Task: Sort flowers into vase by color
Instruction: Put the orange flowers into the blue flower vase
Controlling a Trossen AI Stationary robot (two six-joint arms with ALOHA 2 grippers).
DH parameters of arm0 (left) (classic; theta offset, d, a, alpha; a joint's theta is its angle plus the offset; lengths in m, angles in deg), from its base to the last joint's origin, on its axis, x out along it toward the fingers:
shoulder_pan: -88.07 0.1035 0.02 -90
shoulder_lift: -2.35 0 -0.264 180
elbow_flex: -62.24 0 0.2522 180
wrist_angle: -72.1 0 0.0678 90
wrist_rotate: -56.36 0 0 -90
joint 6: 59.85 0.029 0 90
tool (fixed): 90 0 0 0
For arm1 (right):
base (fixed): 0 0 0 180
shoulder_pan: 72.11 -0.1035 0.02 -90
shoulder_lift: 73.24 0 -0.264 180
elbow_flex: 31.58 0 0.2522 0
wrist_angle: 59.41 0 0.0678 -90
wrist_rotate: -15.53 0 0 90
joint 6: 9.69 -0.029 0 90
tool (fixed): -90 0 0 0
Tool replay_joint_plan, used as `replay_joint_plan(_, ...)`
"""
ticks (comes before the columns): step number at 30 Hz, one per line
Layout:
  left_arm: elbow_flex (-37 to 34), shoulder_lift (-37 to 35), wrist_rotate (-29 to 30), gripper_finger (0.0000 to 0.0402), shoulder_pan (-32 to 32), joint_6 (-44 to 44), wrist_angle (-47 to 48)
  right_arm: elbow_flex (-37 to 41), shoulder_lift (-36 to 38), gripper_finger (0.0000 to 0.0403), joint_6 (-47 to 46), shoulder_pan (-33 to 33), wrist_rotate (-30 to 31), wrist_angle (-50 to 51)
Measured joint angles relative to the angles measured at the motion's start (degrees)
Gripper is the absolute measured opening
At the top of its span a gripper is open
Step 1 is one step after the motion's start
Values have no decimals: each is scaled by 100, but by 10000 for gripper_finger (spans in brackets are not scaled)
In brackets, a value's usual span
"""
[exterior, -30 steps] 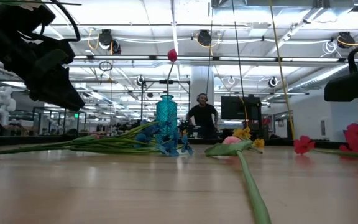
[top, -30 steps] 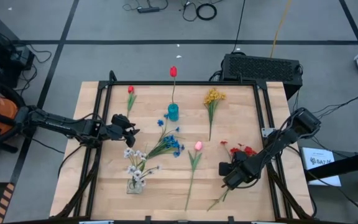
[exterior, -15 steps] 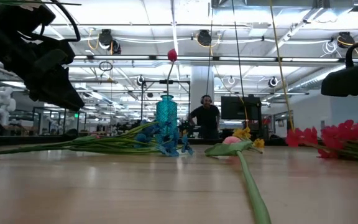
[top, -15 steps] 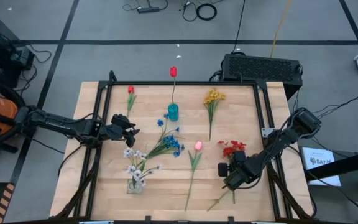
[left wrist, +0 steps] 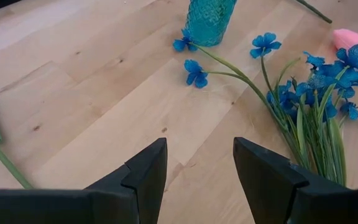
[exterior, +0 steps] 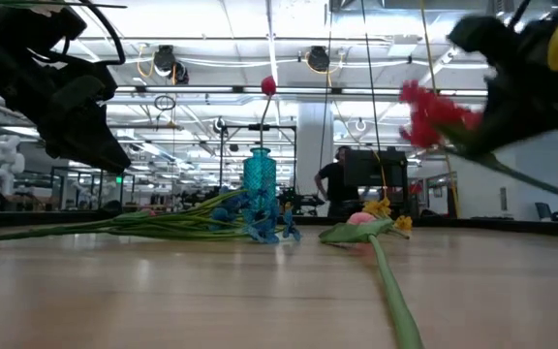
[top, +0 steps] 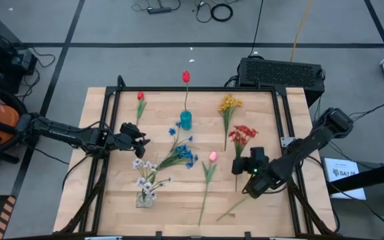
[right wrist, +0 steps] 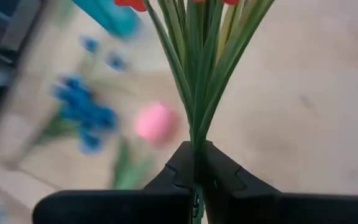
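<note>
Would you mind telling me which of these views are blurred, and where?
Right wrist view: the table behind is smeared, the pink flower soft, while the red spray's stems stay sharp. Low view: that spray is streaked. High and left wrist views: crisp.

Grey tiled floor (top: 145, 33); ceiling lights (exterior: 318, 60); person (exterior: 335, 184).

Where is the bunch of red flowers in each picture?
High view: red spray right of centre, held by the right gripper.
Low view: upper right, lifted above the table.
Left wrist view: not in it.
Right wrist view: green stems rise from the shut fingers; red heads at the edge.
Shared landmark: teal vase.
</note>
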Motion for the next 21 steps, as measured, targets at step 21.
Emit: replay_joint_plan(21, 0, 0, 283, 191, 2, 322, -444, -22, 512, 4, 3901, 948, 2871, -100)
